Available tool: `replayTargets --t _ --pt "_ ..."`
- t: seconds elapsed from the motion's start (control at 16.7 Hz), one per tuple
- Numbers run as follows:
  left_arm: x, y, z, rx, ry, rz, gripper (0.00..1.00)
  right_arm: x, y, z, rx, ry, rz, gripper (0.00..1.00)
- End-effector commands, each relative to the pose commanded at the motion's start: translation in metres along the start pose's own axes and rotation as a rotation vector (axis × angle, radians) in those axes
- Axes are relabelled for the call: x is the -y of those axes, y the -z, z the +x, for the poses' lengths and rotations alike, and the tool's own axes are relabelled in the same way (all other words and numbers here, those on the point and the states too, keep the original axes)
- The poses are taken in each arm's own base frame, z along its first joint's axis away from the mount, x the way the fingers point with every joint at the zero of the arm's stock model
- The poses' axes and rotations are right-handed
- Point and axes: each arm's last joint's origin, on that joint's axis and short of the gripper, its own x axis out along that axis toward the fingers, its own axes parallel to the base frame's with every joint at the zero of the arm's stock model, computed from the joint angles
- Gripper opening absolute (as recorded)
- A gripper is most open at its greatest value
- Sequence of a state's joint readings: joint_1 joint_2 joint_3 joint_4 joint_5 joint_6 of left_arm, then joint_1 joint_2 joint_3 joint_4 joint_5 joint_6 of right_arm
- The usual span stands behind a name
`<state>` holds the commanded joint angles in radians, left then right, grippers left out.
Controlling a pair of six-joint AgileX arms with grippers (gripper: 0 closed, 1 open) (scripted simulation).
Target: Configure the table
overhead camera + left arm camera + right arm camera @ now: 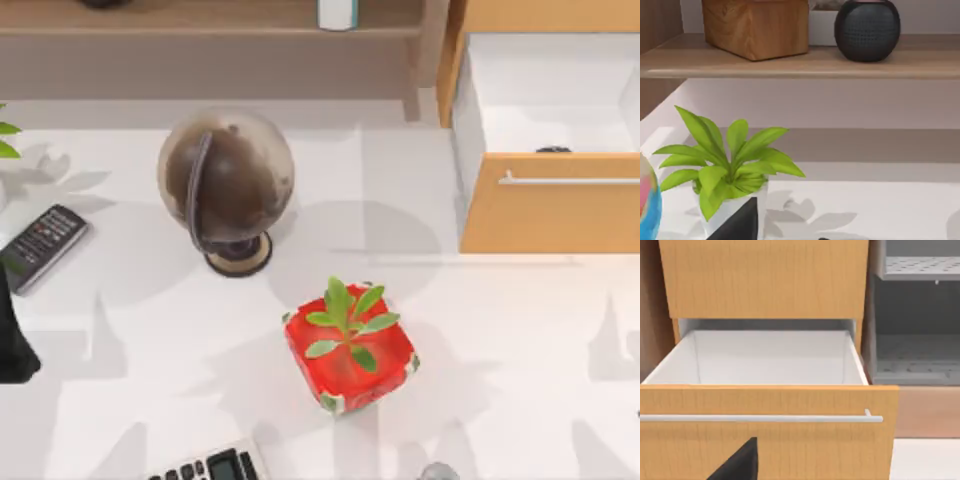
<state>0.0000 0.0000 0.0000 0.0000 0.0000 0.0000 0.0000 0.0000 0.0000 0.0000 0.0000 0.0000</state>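
A: Top view, big to small, go.

B: Wide flat matte white table (500,330) runs across the lower and middle view. At its right, an orange wooden drawer (550,215) hangs pulled open, white inside, silver bar handle (570,180). A dark brown globe on a round stand (226,185) stands left of centre. A red square pot with a green sprout (349,350) sits just in front of the globe, near centre. A black remote (42,245) lies at the left edge, and a calculator (205,467) at the front edge.

A: Your grippers?

B: Can't tell for either. My left wrist view faces a white-potted leafy plant (725,170), my right wrist view the drawer.

A: Step?

B: My guess: nothing grasped yet. Next I'd reach for a loose item, maybe stow it in the drawer.
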Motion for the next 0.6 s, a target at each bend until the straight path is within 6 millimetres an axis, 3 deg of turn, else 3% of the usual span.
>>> replayTargets --t 0.3,0.6 --pt "0.0 0.0 0.0 0.0 0.0 0.0 1.0 -0.002 -0.012 0.0 -0.043 -0.025 -0.005 1.0" --pt "0.0 0.0 0.0 0.0 0.0 0.0 1.0 -0.009 -0.069 0.015 -0.234 -0.11 -0.023 1.0"
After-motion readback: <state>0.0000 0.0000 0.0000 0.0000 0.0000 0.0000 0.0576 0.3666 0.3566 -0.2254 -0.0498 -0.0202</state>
